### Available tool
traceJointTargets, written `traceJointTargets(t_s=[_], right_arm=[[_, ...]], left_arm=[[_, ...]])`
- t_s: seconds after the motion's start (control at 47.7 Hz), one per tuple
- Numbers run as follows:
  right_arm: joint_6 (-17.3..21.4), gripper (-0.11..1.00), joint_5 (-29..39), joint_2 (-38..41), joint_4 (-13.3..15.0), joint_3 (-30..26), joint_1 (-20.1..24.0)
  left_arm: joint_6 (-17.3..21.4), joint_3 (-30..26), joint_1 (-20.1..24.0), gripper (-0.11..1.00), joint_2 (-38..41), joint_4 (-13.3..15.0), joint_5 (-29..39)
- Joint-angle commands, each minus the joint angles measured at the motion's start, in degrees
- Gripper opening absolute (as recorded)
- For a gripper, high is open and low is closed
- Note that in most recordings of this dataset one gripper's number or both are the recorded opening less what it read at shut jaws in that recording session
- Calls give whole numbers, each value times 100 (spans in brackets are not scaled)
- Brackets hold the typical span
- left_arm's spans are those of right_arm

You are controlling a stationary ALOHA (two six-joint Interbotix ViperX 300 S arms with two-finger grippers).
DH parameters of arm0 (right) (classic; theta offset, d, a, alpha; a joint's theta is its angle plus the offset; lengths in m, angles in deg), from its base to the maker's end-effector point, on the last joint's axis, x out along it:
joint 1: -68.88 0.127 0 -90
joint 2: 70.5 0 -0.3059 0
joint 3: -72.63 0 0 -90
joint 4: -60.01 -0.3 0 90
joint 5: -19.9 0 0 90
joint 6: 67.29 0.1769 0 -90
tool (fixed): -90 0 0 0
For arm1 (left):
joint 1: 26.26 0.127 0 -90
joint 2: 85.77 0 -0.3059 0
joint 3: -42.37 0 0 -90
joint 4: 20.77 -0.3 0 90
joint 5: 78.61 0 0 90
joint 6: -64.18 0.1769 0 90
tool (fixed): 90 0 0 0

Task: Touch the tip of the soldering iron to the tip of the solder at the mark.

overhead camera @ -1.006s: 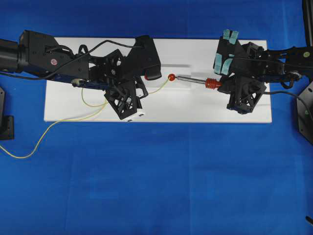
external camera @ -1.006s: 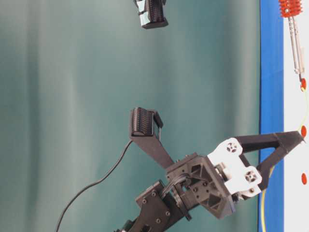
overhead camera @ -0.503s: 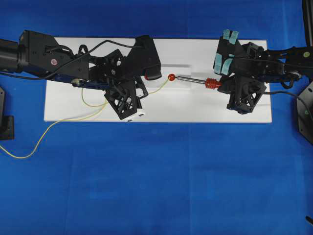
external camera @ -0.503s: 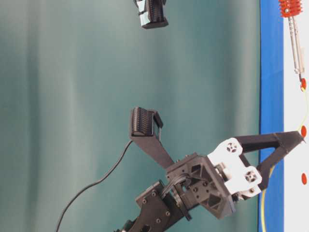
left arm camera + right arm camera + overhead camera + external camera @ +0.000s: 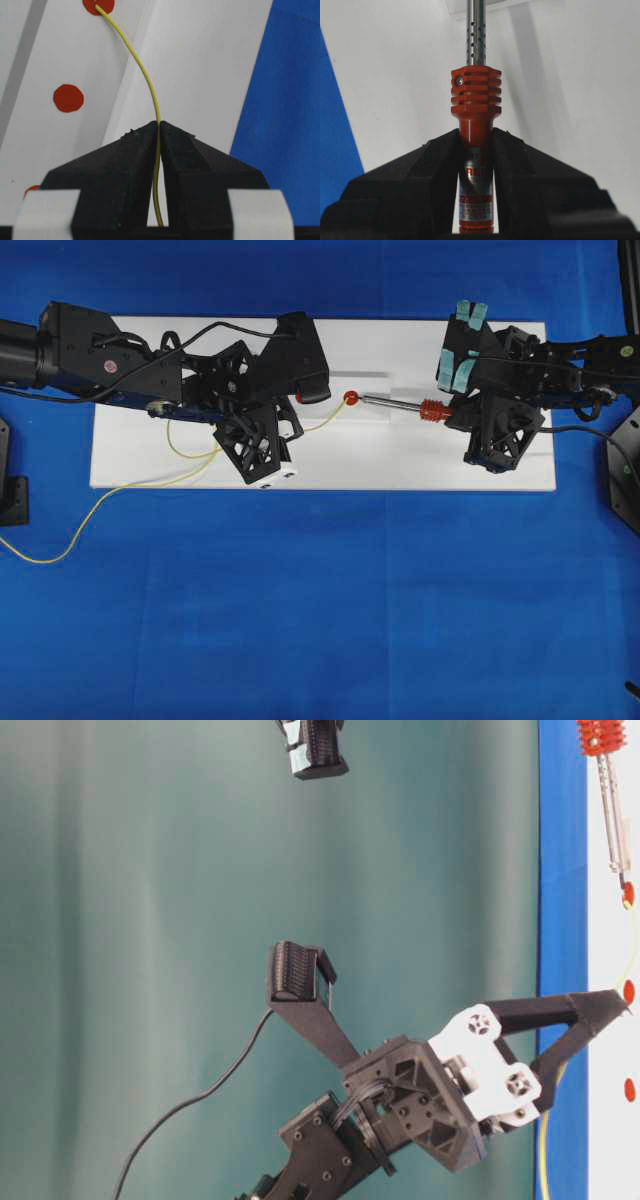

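The soldering iron [image 5: 400,403] lies level over the white board [image 5: 400,465], its silver shaft pointing left. My right gripper [image 5: 450,412] is shut on its red-and-silver handle [image 5: 476,150], just behind the red ribbed collar [image 5: 476,92]. The yellow solder [image 5: 330,418] is pinched in my left gripper [image 5: 159,124], and its free end curves up onto a red mark [image 5: 98,5]. From overhead the iron's tip and the solder's end both reach that mark [image 5: 351,398]. At table level the iron's tip [image 5: 624,880] sits at the mark [image 5: 628,894].
Two more red dots [image 5: 68,98] lie on the board left of the mark. The solder's long tail [image 5: 100,505] trails off the board onto the blue cloth at the left. A black cord [image 5: 590,430] runs off by the right arm.
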Motion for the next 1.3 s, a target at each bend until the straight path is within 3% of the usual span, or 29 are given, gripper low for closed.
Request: traceJointTargets(t_s=[0.0, 0.21, 0.608, 0.88, 1.279], right_arm=[[0, 6, -18, -35, 18, -132, -9], [0, 6, -18, -35, 18, -132, 0], [-9, 6, -26, -35, 18, -132, 0], [-9, 6, -70, -79, 18, -123, 0], [9, 6, -229, -1397, -9, 527, 0]], left_arm=[[18, -123, 26, 3, -114, -18, -9], [88, 158, 26, 3, -694, -18, -9], [9, 1257, 26, 3, -2268, -18, -114], [-62, 1696, 26, 3, -2654, -18, -492], [-62, 2004, 26, 3, -2971, -18, -580]])
